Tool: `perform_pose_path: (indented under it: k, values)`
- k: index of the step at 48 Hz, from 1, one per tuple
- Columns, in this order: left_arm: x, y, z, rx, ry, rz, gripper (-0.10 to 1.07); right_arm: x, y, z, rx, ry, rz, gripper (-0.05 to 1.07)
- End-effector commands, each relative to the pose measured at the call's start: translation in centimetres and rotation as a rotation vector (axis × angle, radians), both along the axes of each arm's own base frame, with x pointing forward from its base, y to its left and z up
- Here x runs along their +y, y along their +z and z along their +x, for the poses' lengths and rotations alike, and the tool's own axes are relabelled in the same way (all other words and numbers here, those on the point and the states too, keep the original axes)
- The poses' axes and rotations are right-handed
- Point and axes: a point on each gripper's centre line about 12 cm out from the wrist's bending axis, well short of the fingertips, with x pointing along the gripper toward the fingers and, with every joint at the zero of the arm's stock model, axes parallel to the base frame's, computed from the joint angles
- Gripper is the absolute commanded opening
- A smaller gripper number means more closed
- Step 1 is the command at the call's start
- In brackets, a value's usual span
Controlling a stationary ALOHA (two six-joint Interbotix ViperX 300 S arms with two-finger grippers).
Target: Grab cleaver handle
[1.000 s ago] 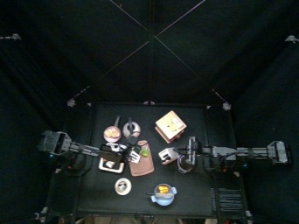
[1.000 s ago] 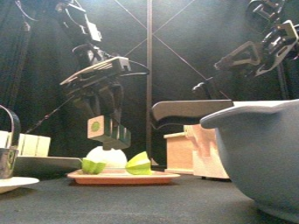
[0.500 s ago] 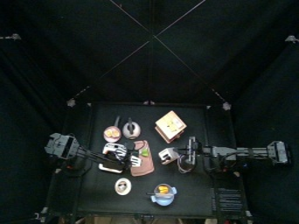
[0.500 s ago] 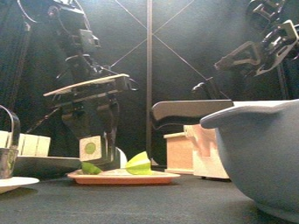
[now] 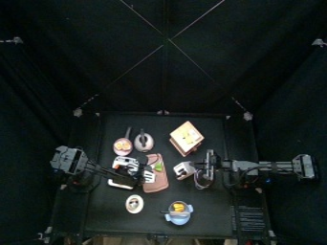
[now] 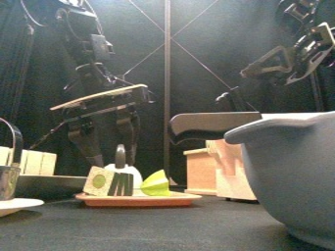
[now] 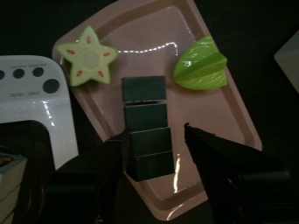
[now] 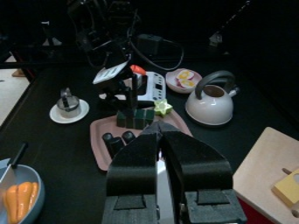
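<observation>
The sushi roll is a dark, segmented bar lying on a pink cutting board (image 7: 228, 122). My left gripper (image 7: 152, 164) is open, with one jaw on either side of its near end and a thin gap showing on both sides. In the front view the left gripper (image 6: 108, 157) hangs straight down over the board (image 6: 137, 199), and the sushi roll lies between its jaws. My right gripper (image 8: 170, 166) is shut on nothing and hovers to the right of the board (image 8: 114, 144).
On the board lie a star-shaped fruit slice (image 7: 87, 59) and a green wedge (image 7: 201, 66). A white device (image 7: 30, 87) sits beside it. A white kettle (image 8: 214, 105), a frying pan with egg halves (image 8: 184, 80), a small plate (image 8: 68, 111) and a large grey bowl (image 6: 281, 167) stand around.
My left gripper has come down from above the board, bringing the sushi roll with it. Its jaws have then spread wider. The right arm has not moved.
</observation>
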Motion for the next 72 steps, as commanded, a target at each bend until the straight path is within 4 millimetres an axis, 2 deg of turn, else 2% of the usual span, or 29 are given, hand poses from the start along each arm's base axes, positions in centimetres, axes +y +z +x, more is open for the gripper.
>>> perform_pose_path:
  k: [1,17,37,51,63,72]
  values:
    - [0.0,1.2,0.8,-0.044,0.001,-0.008,0.93,0.0,0.7,0.2,-0.021,0.0,-0.003,0.01]
    - [-0.2,0.8,0.4,-0.033,0.02,-0.038,0.96,0.0,0.8,0.2,-0.023,0.0,-0.003,0.01]
    - [-1.0,-0.3,1.3,-0.072,-0.007,-0.099,0.96,0.0,0.8,0.2,-0.024,0.0,-0.003,0.01]
    - [0.1,1.7,0.0,-0.057,0.002,-0.022,0.96,0.0,0.8,0.2,-0.024,0.0,-0.003,0.01]
    - [1.9,4.5,-2.7,-0.086,-0.045,0.108,0.96,0.0,0.9,0.0,-0.032,0.002,-0.004,0.01]
    - [2.6,5.4,-4.7,-0.102,-0.081,0.148,0.96,0.0,1.1,0.0,-0.038,0.002,-0.005,0.01]
